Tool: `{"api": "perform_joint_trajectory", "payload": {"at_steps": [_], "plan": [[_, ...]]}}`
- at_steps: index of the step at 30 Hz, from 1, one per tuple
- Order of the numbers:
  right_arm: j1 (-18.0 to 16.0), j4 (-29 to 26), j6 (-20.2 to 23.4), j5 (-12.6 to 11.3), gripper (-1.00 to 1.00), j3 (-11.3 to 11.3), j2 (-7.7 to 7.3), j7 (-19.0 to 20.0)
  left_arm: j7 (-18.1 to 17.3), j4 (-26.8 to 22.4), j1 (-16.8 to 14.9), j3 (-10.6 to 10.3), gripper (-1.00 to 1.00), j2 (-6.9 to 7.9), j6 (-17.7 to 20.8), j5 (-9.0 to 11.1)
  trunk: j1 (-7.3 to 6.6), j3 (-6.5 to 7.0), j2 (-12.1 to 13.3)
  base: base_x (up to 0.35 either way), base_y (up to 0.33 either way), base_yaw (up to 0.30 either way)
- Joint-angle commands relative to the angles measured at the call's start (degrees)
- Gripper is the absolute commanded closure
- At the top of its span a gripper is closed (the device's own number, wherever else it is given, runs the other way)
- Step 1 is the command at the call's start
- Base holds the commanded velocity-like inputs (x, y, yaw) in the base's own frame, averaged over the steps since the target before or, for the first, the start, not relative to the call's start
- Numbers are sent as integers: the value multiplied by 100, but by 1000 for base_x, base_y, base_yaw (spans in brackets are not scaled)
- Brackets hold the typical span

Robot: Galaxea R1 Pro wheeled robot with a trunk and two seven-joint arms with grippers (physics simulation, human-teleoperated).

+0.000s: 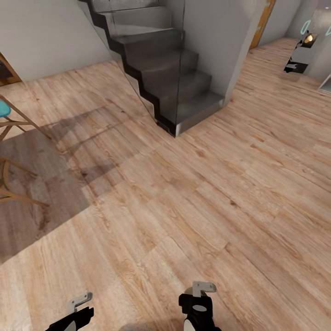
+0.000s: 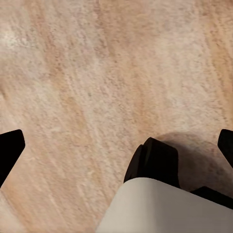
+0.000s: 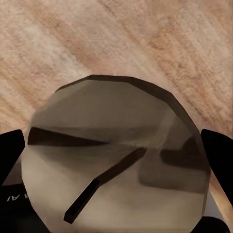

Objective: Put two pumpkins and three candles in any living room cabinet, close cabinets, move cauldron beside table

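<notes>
One short grey-beige candle with a dark wick [image 3: 116,160] sits squeezed in the right gripper [image 3: 116,145]; left gripper [image 2: 119,145] spread wide, holding nothing, over wooden floor [image 1: 184,193].

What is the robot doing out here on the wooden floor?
The robot is out on the wooden floor, facing a dark staircase. Its right hand is holding a stubby grey-beige candle with a little dark wick, the black fingers on either side of it. Its left hand is open and carries nothing. Wooden chair legs stand off to the left. It looks like it is carrying the candle somewhere.
</notes>
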Motion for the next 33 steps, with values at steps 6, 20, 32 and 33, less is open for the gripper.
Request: {"api": "perform_joint_trajectory", "payload": {"at_steps": [6,20,32,33], "plan": [[-3,45,-245,-61,100,-256,-4,-37,13,-53,-2,33,-100,4,87,31,0,52,-2,0,0,111],[-3,55,-285,-94,100,-539,-189,-49,32,-1129,-71,42,-100,-54,1030,43,0,178,-2,0,0,125],[0,87,-311,-58,100,-527,-283,-41,52,-1521,-71,33,-100,-229,1281,44,0,287,-2,-73,35,133],[3,89,-312,-52,100,-516,-297,-42,52,-1524,-71,34,-100,-233,1291,44,0,296,-2,-148,66,126]]}}
